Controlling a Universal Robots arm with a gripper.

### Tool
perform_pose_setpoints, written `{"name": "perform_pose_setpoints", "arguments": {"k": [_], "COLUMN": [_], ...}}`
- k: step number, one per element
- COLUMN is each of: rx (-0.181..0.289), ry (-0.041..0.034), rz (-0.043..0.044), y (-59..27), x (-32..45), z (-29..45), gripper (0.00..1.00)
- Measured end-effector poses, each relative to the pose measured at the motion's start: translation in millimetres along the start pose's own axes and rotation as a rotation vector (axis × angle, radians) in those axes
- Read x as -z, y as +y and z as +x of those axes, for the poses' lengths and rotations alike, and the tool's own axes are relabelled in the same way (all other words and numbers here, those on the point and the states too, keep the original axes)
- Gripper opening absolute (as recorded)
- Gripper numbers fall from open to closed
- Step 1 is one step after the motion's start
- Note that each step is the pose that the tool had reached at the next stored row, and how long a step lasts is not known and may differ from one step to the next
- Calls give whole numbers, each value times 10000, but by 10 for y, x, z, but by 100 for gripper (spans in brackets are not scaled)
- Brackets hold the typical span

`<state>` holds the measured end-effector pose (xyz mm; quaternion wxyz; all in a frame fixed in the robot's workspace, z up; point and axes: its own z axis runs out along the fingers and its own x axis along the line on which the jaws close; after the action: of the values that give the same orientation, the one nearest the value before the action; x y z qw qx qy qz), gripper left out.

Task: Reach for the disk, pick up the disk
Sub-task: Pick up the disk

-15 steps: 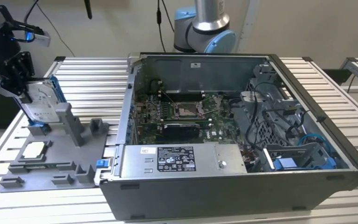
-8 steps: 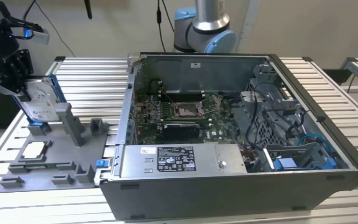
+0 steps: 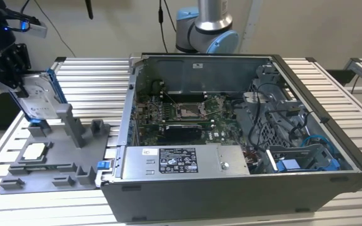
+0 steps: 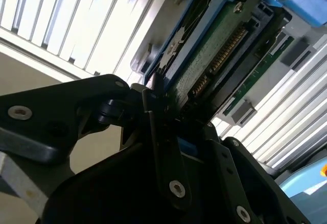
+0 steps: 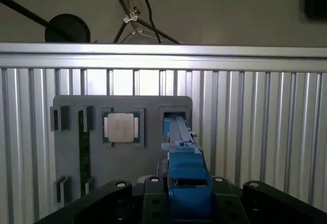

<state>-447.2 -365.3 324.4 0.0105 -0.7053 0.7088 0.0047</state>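
— Ribbed aluminium slats form the bench [image 3: 90, 80] under everything. How far along is the job?

— Take the grey fixture tray [image 3: 61, 157] as the marker. Over its end toward the exterior view's left, the fingers [image 3: 4, 84] are clenched on the disk [image 3: 37, 101]. So the reach is done and the grasp is made.

— You trust that grip?

— Both wrist views back it. In the second wrist view the fingers [image 4: 161, 147] pinch one edge of the disk [image 4: 214, 55], its green circuit-board face turned to the camera. In the first wrist view the disk [image 5: 180, 152] runs out from between them, edge-on, toward a slot in the tray [image 5: 148, 155].

— Then it's picked up?

— Held, yes; lifted free, I can't tell. The disk stands tilted on edge above the tray, upper end in the fingers, lower end right at the slot. Whether that end touches the tray is hidden. My judgement: the lift is what's left, or is only barely begun.

— Anything else nearby?

— A square processor chip [image 3: 33, 151] lies flat in its pocket on the tray, apart from the disk. Toward the exterior view's right, just beside the tray, sits the open computer case [image 3: 322, 120], with a long grey power box [image 3: 184, 162] at the corner nearest the tray. The fingers are well apart from both.
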Motion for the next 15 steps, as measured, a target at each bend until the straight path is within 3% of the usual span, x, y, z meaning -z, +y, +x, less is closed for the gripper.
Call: {"name": "perform_pose_setpoints", "arguments": {"k": [15], "rx": [0], "ry": [0], "rz": [0], "y": [-2], "x": [220], "z": [-5], "gripper": [0]}}
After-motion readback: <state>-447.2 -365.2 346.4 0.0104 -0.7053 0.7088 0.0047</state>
